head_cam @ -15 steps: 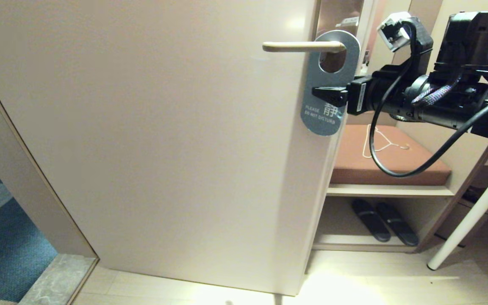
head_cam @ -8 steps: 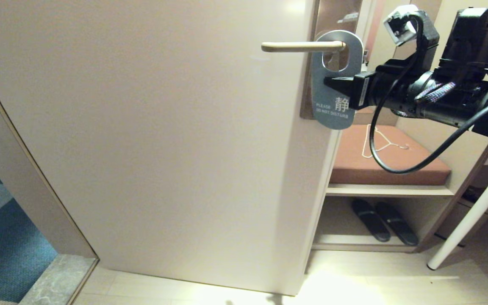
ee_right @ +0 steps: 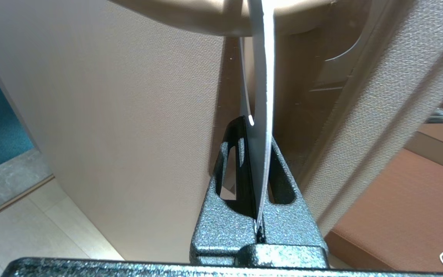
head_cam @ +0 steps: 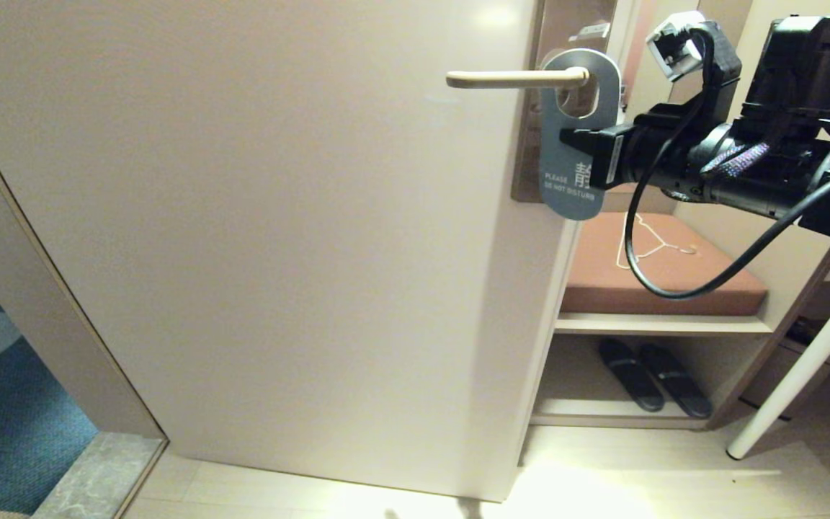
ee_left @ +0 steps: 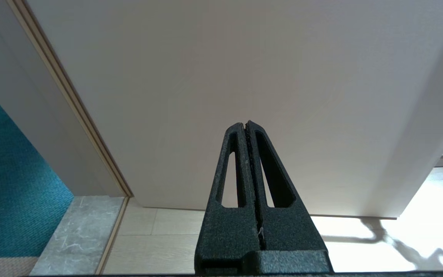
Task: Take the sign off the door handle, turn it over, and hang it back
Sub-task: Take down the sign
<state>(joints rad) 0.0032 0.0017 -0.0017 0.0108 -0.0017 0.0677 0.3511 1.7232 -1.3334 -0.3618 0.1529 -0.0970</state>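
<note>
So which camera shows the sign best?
The head view: the sign hangs on the door handle, grey-blue printed face visible. The right wrist view shows only its thin edge; the left wrist view misses it.

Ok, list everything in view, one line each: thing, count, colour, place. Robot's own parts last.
door: one, pale beige, fills the left and middle of the head view.
door handle: one, beige metal, level, near the door's edge.
sign: one, grey-blue side facing out, hanging on the door handle by its hole.
cushion: one, brown, on the shelf unit right of the door.
wire hanger: one, white, lying on the cushion.
slippers: two, black, on the low shelf.
carpet: one, blue, beyond the doorway at left.
right gripper: one, black, shut on the sign below its hole.
left gripper: one, black, shut, parked facing the door.
</note>
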